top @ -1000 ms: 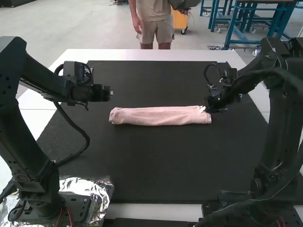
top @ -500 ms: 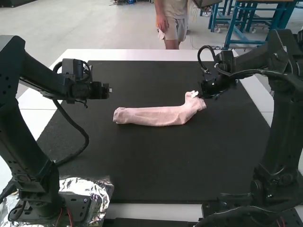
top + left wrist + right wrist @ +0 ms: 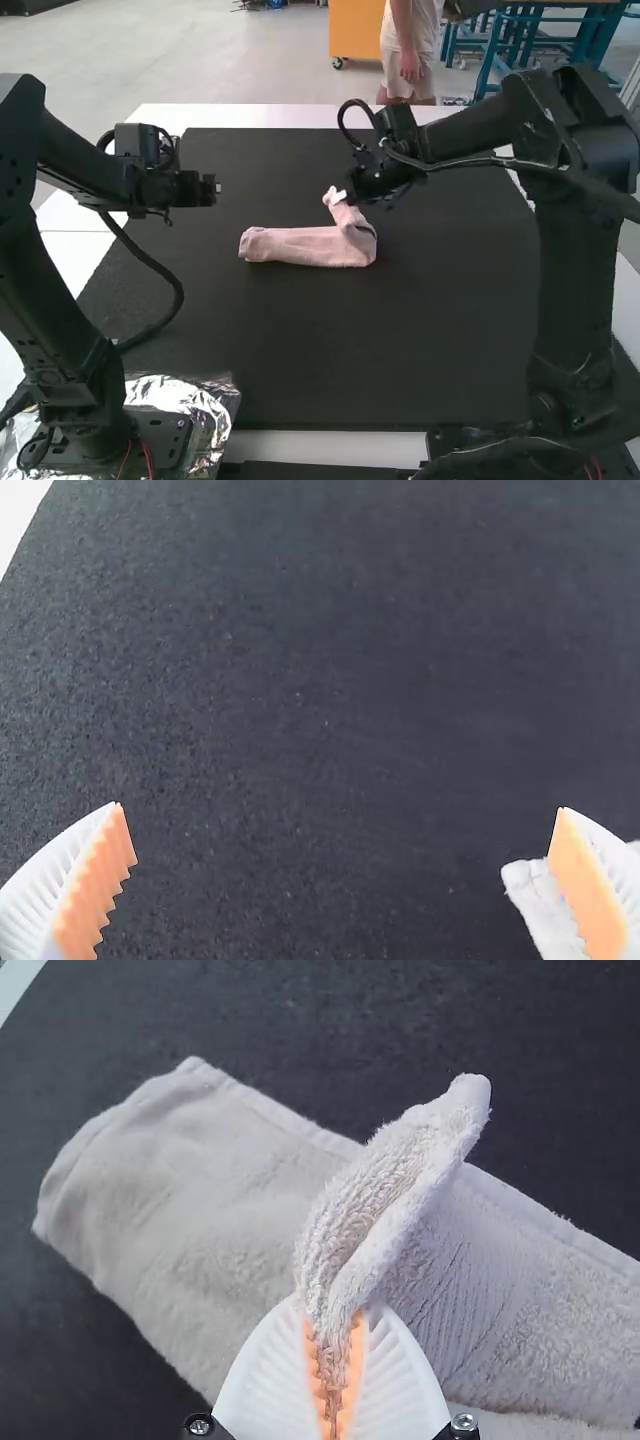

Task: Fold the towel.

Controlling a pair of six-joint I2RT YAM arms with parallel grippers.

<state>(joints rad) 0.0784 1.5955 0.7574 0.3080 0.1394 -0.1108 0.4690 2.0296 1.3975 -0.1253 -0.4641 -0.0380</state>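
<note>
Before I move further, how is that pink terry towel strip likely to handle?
The pink terry towel is probably floppy: its lifted end bends back over the strip. It likely won't slip easily, since fuzzy loops sit pinched between the right gripper's ribbed pads. The layers might loosen if dragged.

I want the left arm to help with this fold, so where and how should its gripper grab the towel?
Probably at the free end of the towel, coming down from above at the high view's left and pinching across its narrow width. That end lies low on the mat, nearest the left gripper, while the right gripper pinches the raised other end.
</note>
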